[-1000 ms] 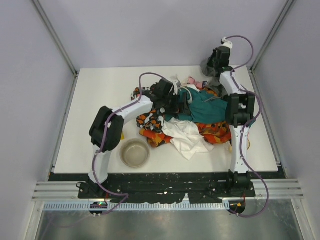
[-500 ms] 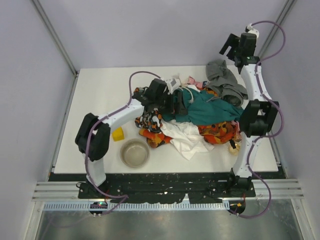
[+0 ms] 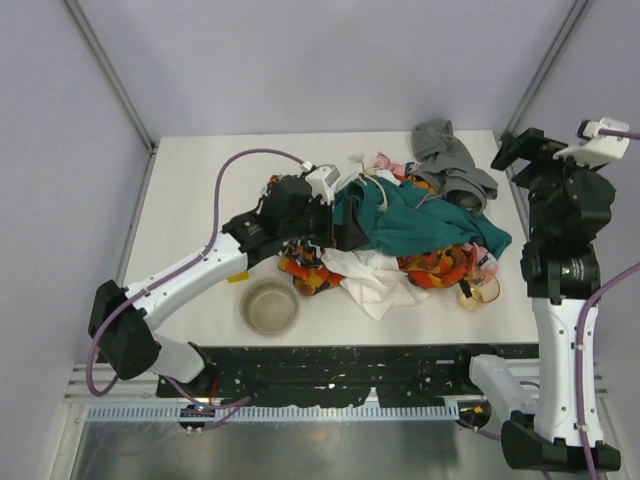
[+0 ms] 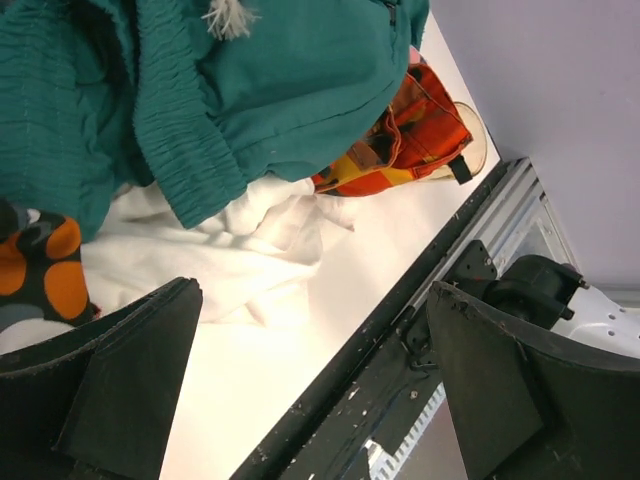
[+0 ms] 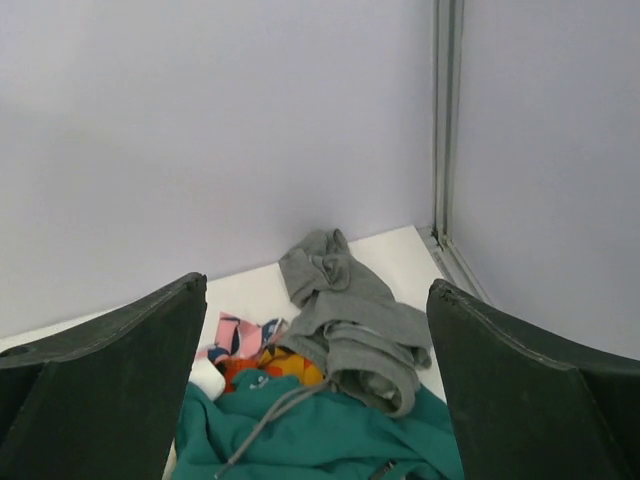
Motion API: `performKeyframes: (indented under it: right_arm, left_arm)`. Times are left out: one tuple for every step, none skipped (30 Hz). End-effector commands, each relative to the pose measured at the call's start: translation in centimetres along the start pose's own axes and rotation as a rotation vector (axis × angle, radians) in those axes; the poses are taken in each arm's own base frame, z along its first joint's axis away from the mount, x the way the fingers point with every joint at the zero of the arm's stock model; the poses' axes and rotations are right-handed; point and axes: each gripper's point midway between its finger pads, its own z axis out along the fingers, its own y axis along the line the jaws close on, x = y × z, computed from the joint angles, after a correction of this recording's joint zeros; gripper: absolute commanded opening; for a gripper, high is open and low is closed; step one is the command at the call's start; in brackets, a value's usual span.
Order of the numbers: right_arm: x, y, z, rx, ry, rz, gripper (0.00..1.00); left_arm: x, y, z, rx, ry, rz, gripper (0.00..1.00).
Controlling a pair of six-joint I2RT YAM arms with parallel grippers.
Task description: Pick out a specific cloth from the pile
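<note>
R gripper (image 3: 522,150) has let go & lifted off, jaws wide. The cloth (image 3: 450,165) is dropped at the far worktop (image 3: 200,200) corner but touches the pile (image 3: 400,225), so prob. not fully separated. L gripper (image 3: 345,215) wide, empty.

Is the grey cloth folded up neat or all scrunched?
Scrunched. The grey cloth lies in a rumpled heap of uneven folds and creases, with no flat or squared edges, against the teal cloth.

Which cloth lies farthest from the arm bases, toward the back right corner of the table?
The plain grey cloth. It is unpatterned and reaches toward that corner; the teal cloth and the white cloth lie nearer the bases.
</note>
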Motion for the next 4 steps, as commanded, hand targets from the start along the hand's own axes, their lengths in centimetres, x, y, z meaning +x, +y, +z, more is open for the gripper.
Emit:
performKeyframes:
  right_arm:
    - [3.7, -1.3, -0.7, 0.043, 0.058, -0.010, 0.95]
    - [3.6, -1.2, -0.9, 0.034, 0.061, -0.011, 0.95]
    - [2.8, -0.8, -1.3, 0.012, 0.045, -0.018, 0.95]
    - [2.2, -0.7, -1.6, 0.008, 0.030, -0.018, 0.95]
  left_arm:
    - [-0.7, 0.3, -1.1, -0.032, -0.062, 0.004, 1.00]
    - [-0.6, 0.4, -1.3, -0.033, -0.065, 0.004, 1.00]
    - [-0.5, 0.3, -1.5, -0.036, -0.068, 0.004, 1.00]
    - [-0.5, 0.4, -1.7, -0.039, -0.075, 0.006, 1.00]
